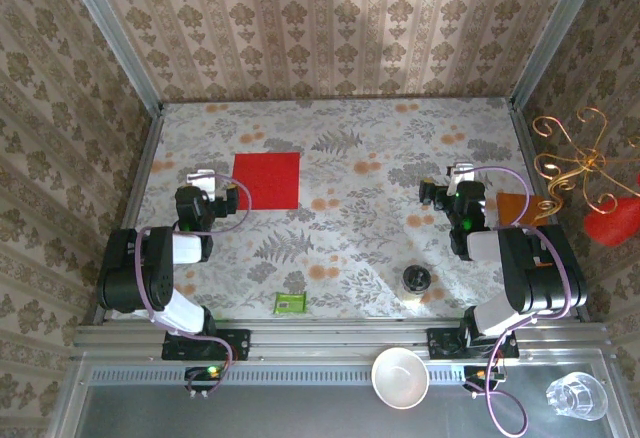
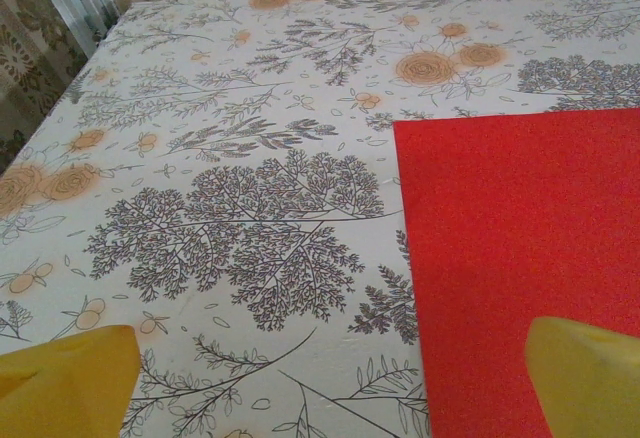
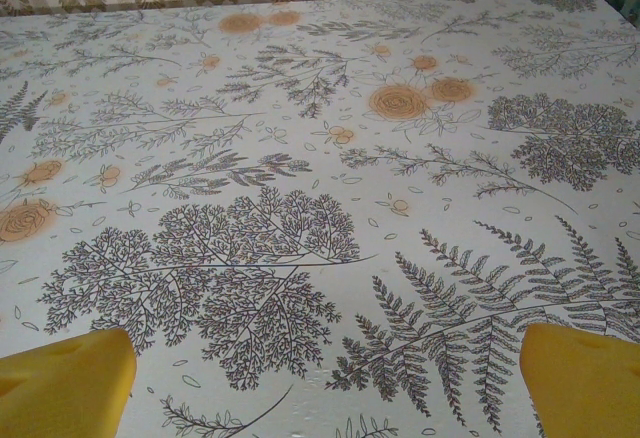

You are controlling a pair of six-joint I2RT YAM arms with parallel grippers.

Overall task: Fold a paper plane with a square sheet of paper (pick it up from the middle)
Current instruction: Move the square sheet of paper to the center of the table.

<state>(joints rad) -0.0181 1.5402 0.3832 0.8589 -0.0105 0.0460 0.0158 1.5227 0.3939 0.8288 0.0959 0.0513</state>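
Step one, nothing folded yet. Square sheet of paper point(image 1: 266, 180) lies flat on the table point(image 1: 360, 228), 10 o'clock area, at 3 o'clock of left pincer point(image 1: 206, 175). Left pincer and right pincer point(image 1: 460, 173) are both spread wide and empty. Next: centre left over the sheet's middle, descend, pinch gently.

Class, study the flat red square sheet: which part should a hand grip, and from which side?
Probably the middle of the square sheet of paper, from straight above: it lies flat on the table, no edge lifted. The open left hand sits nearest.

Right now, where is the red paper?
From above, the square sheet of paper lies flat on the left side, just right of the open left tool.
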